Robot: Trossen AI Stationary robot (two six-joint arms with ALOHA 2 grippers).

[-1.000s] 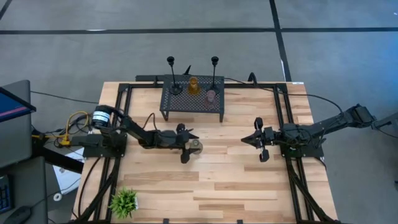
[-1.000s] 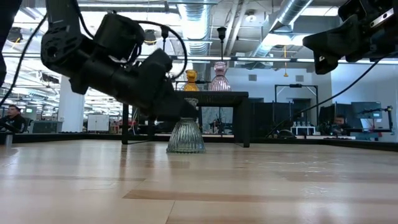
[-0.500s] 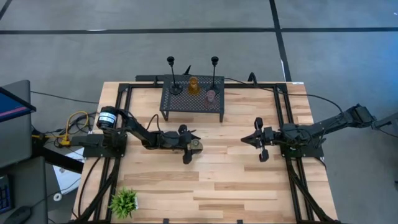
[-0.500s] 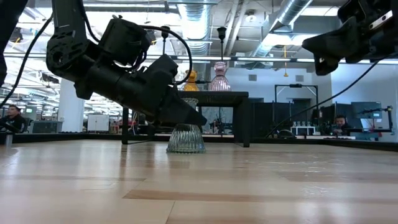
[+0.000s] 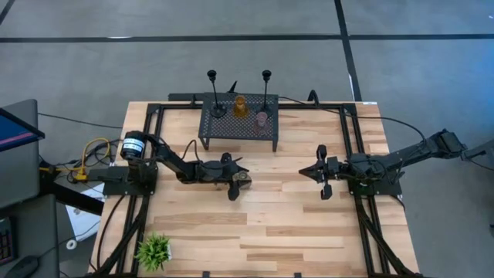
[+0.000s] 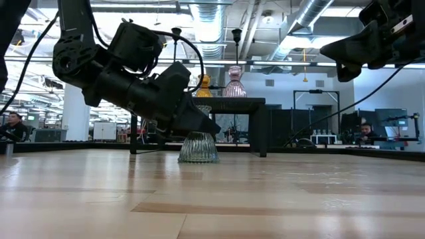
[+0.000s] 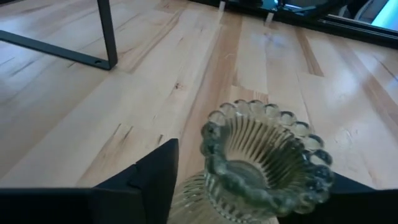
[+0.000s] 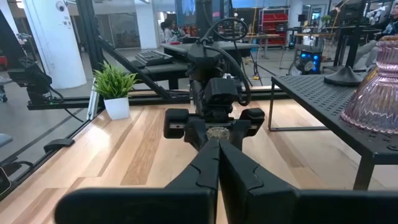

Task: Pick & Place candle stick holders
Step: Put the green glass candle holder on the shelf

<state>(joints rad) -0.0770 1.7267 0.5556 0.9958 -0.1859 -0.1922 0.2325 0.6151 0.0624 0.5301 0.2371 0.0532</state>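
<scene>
A squat grey-green ribbed glass holder [image 5: 244, 181] stands on its wide base on the table, also in the low view [image 6: 198, 147]. My left gripper [image 5: 238, 179] is open. Its two fingers stand on either side of the holder's beaded cup [image 7: 267, 155], reaching in low from the table's left. On the black mesh stand [image 5: 239, 133] at the far side stand two tall black stem holders [image 5: 215, 93] [image 5: 265, 86], an amber holder [image 5: 240, 106] and a pink holder [image 5: 262, 120]. My right gripper [image 5: 306, 174] is shut and empty, held above the table at the right. My left gripper's fingers [image 7: 158, 177] lie beside the grey-green holder's neck, slanting down from the table's left. A gap shows at one finger. The other finger lies at the picture's edge, and I cannot tell whether it touches.
A small spiky green plant [image 5: 153, 249] stands at the near left corner. The stand's legs [image 7: 107, 37] rise just beyond the holder. Bare wood lies between the two grippers and toward the near edge.
My left gripper has gone a little toward the table's right, so its fingers reach further around the grey-green holder. The holder has stayed where it was.
</scene>
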